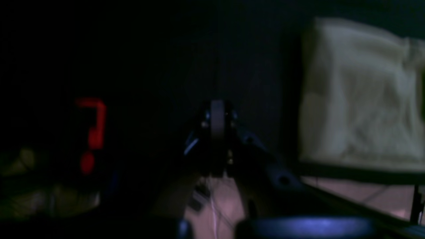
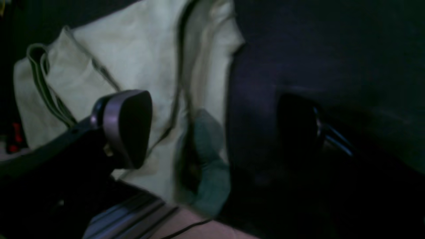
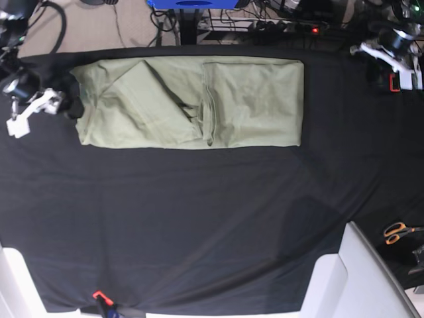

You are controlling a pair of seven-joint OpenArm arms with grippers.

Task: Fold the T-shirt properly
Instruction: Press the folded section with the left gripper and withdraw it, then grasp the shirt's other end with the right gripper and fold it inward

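T-shirt (image 3: 189,103) folded into a long band on black cloth (image 3: 199,218) — right gripper (image 2: 212,129) spread wide, empty; left gripper (image 1: 217,116) closed, empty.

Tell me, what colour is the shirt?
Plain pale sage green shirt; the base view shows it best.

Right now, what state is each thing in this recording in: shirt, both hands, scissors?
T-shirt: lying flat on the black cloth, partly folded into a long band, held by neither hand.
Right hand: open, empty, at the shirt's end.
Left hand: shut, empty, away from the shirt.
Scissors: lying at the table's edge, untouched.
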